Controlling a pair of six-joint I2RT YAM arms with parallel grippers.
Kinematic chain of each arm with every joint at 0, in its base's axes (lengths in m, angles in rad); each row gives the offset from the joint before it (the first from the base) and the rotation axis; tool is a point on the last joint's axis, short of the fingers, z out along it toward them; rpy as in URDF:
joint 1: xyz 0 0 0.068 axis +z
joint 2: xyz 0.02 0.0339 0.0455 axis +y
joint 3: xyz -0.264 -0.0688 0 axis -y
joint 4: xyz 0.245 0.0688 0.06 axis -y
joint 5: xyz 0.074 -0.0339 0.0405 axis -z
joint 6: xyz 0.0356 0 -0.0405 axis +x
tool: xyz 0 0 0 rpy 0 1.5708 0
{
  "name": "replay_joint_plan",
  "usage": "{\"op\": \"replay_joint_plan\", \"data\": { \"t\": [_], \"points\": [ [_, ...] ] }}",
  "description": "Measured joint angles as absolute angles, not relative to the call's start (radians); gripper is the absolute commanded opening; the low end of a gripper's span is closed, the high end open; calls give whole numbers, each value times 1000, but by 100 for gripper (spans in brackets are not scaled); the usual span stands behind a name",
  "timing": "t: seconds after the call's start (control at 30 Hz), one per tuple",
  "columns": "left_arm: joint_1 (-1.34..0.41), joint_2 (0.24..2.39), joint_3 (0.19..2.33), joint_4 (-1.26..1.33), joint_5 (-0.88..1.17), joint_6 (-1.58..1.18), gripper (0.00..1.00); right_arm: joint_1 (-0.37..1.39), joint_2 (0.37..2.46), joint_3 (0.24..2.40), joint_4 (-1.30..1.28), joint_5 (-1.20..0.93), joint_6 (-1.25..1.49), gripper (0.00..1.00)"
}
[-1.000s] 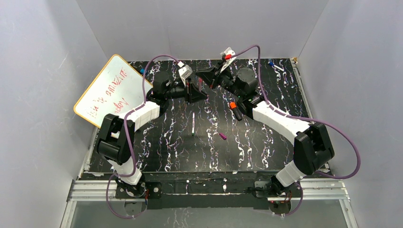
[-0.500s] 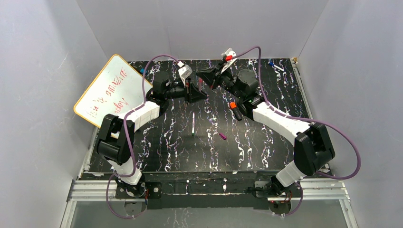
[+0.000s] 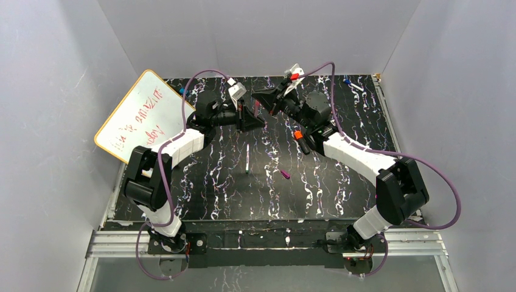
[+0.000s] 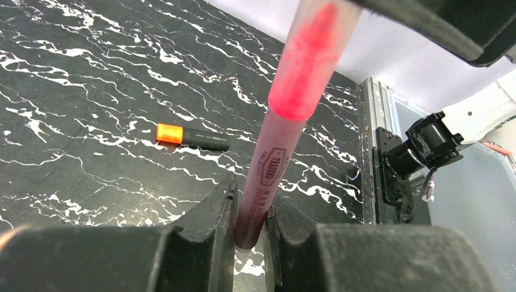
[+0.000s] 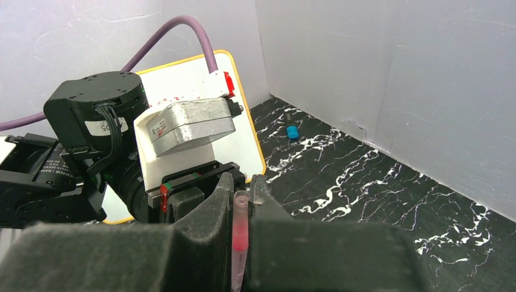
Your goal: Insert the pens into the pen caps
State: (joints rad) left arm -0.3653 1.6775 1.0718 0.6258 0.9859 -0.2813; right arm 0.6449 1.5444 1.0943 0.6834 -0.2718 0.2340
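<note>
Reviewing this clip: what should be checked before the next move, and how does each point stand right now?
1. Grip of the left end effector on the barrel of the pink pen: ok, shut on it.
2. Grip of the right end effector on that pen's translucent upper end: ok, shut on it.
3. Is the magenta cap fitted to a pen: not ok, it lies loose on the table.
4. Is the black pen out of the way: ok, lying flat, apart from both end effectors.
5. Is the whitish pen capped: cannot tell.
</note>
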Motion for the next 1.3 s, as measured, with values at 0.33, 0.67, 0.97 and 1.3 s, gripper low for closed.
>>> {"op": "replay_joint_plan", "data": {
  "t": [0.33,0.67,0.97,1.3],
  "points": [
    [-356,1678,1110,612,993,-284,0,645,1544,1087,736,-259,236,1],
    [-348,1678,1113,612,994,-288,0,645,1547,1077,753,-257,236,1],
    [-340,1678,1112,612,996,-292,0,647,1551,1079,756,-255,236,9],
    [-287,1578,954,740,944,-362,0,702,1567,1111,457,-226,262,42]
  ]
}}
